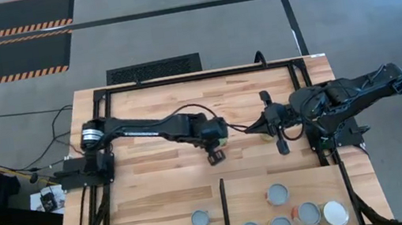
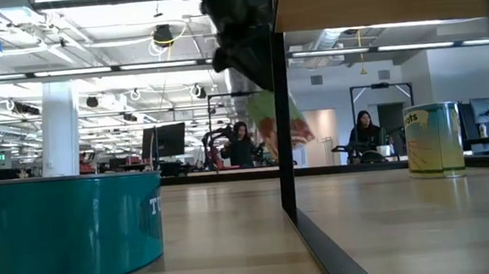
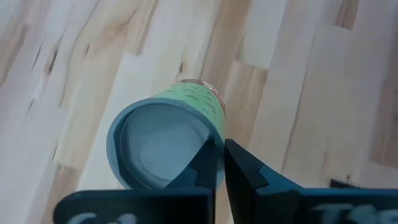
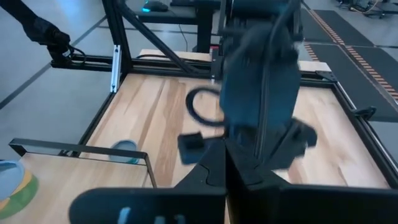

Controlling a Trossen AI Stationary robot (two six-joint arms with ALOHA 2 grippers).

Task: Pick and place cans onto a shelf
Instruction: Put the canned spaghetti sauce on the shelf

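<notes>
My left gripper (image 1: 219,137) hangs over the middle of the table, shut on a green-labelled can (image 3: 168,137) held above the wood. In the low view the can (image 2: 279,125) hangs beside the black divider (image 2: 286,151). My right gripper (image 4: 225,168) is shut and empty; it waits just right of the left one (image 1: 280,145). The shelf (image 1: 307,180) lies at the near right with its divider (image 1: 225,213) on its left edge. Several cans (image 1: 277,194) stand on it. One more can (image 1: 200,220) stands on the table left of the divider. My left gripper holds the can by its rim wall (image 3: 219,134): one finger (image 3: 207,163) is inside the recessed end and the other (image 3: 244,167) is outside on the label. The fingers come from above. The can is lifted clear of the table and tilted.
A teal can (image 2: 64,226) fills the low view's left and a yellow-green can (image 2: 434,141) stands on the table to the right. Black frame rails (image 1: 99,128) run along the table's left, right and far edges. People sit in the room behind.
</notes>
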